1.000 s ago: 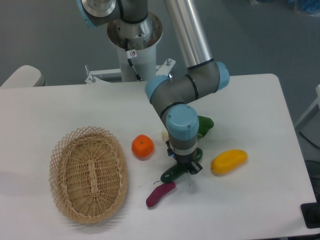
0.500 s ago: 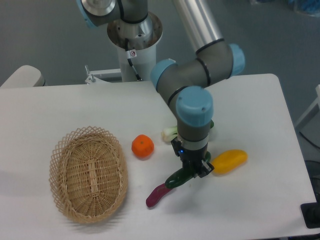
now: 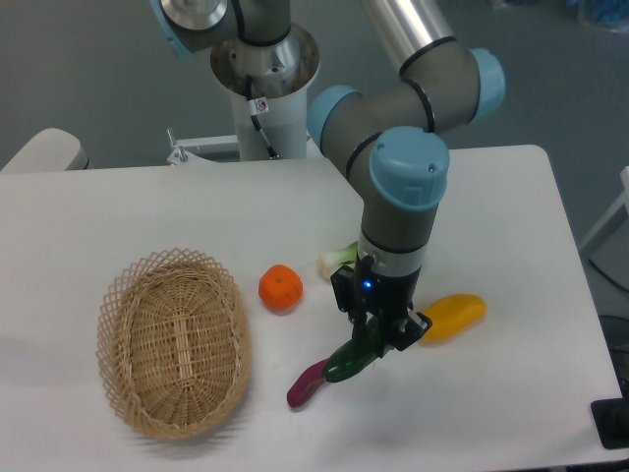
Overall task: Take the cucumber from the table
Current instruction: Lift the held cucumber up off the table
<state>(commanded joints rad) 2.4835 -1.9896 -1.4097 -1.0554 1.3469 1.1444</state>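
The cucumber [image 3: 350, 362] is dark green and glossy. It hangs tilted in my gripper [image 3: 378, 344], lifted off the white table [image 3: 511, 216], its lower end over the purple vegetable. The gripper points down and is shut on the cucumber's middle, which the fingers partly hide. The arm's blue-capped wrist [image 3: 406, 169] rises above it.
A purple oblong vegetable [image 3: 307, 384] lies just below the cucumber. A yellow vegetable [image 3: 454, 315] lies to the right of the gripper. An orange [image 3: 280, 288] and a pale-stalked leafy vegetable [image 3: 336, 261] are to the left. A wicker basket [image 3: 173, 341] stands at the left.
The gripper has risen with the cucumber in it and shifted slightly right and toward the camera. The cucumber has left the table. The other objects have not moved.
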